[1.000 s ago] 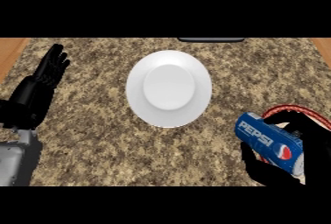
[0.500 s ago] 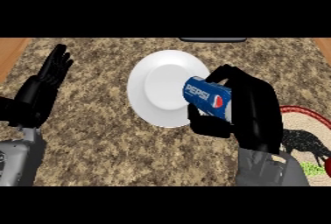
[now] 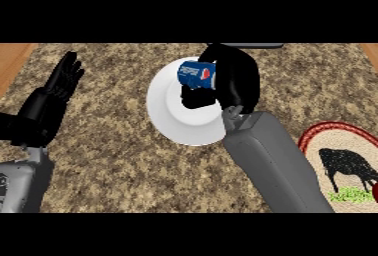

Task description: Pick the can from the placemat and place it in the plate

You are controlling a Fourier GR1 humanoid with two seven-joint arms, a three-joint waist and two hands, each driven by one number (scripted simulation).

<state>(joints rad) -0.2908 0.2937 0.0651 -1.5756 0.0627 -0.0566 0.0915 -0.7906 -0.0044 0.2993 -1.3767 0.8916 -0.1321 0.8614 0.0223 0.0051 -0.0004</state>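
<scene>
A blue Pepsi can is over the far part of the white plate, and my right hand is curled round it. The can lies tilted in the hand, its top toward the left. Whether it touches the plate I cannot tell. The round placemat, red-rimmed with a black cow on it, lies at the right edge of the counter, partly behind my right forearm. My left hand rests open at the left, fingers up.
The counter's top is speckled granite, with wooden edges at the far left and far right corners. A dark object shows at the far edge, just past my right hand.
My right hand has carried the can from the placemat leftward and farther away, until it is over the plate. The placemat's cow now shows. The left hand has barely moved.
</scene>
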